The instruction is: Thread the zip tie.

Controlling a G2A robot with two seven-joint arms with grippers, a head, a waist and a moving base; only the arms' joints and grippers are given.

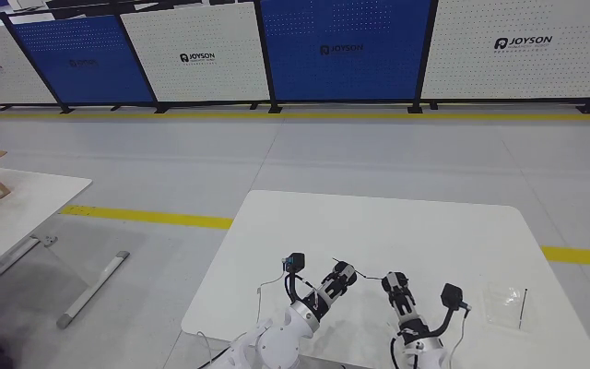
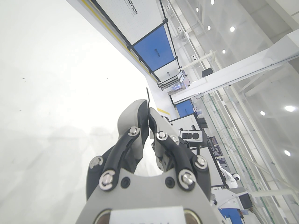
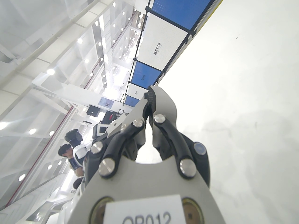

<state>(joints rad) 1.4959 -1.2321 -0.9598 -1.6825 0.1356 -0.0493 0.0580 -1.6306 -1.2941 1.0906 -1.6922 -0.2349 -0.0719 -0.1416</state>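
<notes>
A thin black zip tie (image 1: 367, 276) stretches just above the white table (image 1: 369, 221) between my two grippers. My left gripper (image 1: 343, 273) is shut on it, and a short black end (image 2: 147, 95) sticks out past the fingertips in the left wrist view. My right gripper (image 1: 395, 281) stands close to the right of it, fingers pressed together, with a small black bit of the tie (image 3: 146, 93) at their tips. Both grippers (image 2: 148, 108) (image 3: 149, 96) hover over about the middle of the table, a small gap apart.
A clear plastic bag (image 1: 505, 304) lies at the table's right front corner with a black zip tie (image 1: 524, 309) on it. Another white table (image 1: 37, 198) stands to the left across the floor. Blue and white panels (image 1: 341, 46) line the back.
</notes>
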